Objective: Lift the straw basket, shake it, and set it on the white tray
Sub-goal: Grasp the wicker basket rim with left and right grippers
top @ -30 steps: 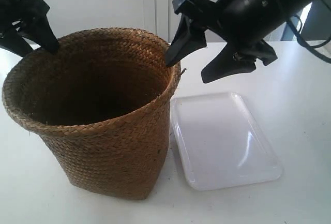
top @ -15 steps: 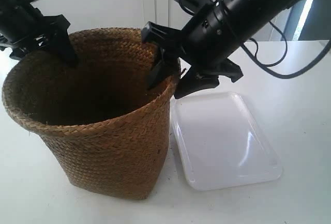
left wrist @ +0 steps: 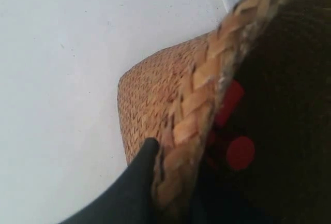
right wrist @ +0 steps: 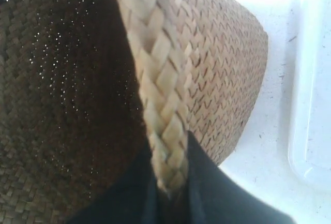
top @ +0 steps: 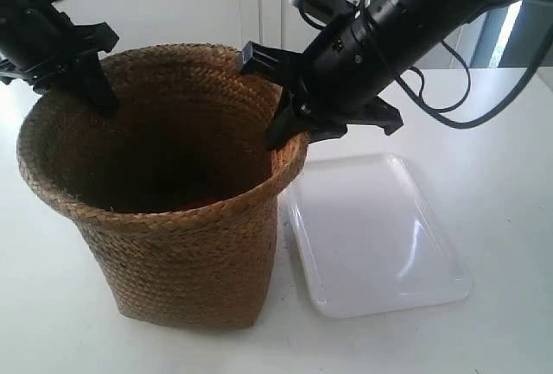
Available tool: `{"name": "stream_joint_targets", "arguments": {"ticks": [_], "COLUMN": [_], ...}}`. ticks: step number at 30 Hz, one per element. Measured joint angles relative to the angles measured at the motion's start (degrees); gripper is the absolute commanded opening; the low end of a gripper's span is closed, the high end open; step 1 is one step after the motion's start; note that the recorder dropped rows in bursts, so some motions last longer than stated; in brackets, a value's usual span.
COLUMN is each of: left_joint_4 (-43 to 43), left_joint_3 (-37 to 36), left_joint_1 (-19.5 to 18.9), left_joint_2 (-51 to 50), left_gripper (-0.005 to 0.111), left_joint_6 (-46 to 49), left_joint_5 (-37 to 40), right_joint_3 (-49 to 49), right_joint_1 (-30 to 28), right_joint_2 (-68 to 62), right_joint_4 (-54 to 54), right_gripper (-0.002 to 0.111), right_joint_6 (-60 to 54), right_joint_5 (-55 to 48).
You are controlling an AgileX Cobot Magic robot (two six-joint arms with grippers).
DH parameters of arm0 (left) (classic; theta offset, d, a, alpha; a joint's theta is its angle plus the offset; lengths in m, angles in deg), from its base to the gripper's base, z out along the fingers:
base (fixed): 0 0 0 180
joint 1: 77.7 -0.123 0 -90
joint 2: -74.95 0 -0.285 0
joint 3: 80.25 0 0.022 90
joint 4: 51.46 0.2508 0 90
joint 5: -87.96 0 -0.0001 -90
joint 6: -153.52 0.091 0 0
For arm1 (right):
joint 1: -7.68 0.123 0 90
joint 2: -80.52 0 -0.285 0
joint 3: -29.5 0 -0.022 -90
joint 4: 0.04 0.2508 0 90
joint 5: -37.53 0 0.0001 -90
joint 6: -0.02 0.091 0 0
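1. Table [top: 501, 175]: white, bare at the front; it carried both items below.
2. Straw basket [top: 190, 244]: brown, woven, upright. It stood just beside the tray and not on it. Its base looked level with the tabletop, with no clear gap beneath. The left wrist view showed red pieces [left wrist: 240, 151] inside, of unclear kind.
3. White tray [top: 380, 236]: glossy, flat on the table, nothing on it.
4. Right gripper [right wrist: 170, 188]: pinched onto the braided rim on the tray side, one finger inside and one outside. This was the arm at the exterior view's right.
5. Left gripper [left wrist: 173, 203]: clamped likewise on the opposite rim, with a dark finger against the outer weave.
6. Status, as judged: both holds were made and the lift was barely begun, if at all. The shake and the placing on the tray were outstanding.
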Motion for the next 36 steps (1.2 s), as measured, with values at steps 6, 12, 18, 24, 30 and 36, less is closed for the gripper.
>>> {"name": "stream_joint_targets", "arguments": {"ticks": [6, 12, 18, 24, 30, 36], "left_joint_4": [-2.32, -4.20, -6.26, -19.57, -29.35, -33.80], "left_joint_3": [-0.38, -0.55, -9.81, -25.82, -36.99, -42.22], "left_joint_1": [0.00, 0.00, 0.00, -0.21, -0.32, -0.32], "left_joint_2": [2.79, 9.92, 17.21, 26.11, 33.79, 39.22], "left_gripper": [0.000, 0.000, 0.000, 0.000, 0.000, 0.000], "left_joint_6": [1.80, 6.82, 10.54, 23.15, 35.68, 39.76], "left_joint_5": [-4.52, -9.45, -17.86, -28.44, -31.97, -34.75], "right_joint_3": [-0.21, -0.21, -0.21, -1.05, -7.81, -14.51], "right_joint_1": [0.00, 0.00, 1.84, 4.91, 7.11, 8.19], "right_joint_2": [0.90, 3.64, 5.95, 8.59, 13.88, 18.54], "right_joint_4": [-0.87, -1.41, -3.36, -10.64, -12.71, -12.74], "right_gripper": [0.000, 0.000, 0.000, 0.000, 0.000, 0.000], "right_joint_6": [-1.69, -7.22, -12.13, -12.50, -12.84, -13.08], "right_joint_5": [6.06, 14.99, 16.78, 17.31, 20.30, 25.01]}}
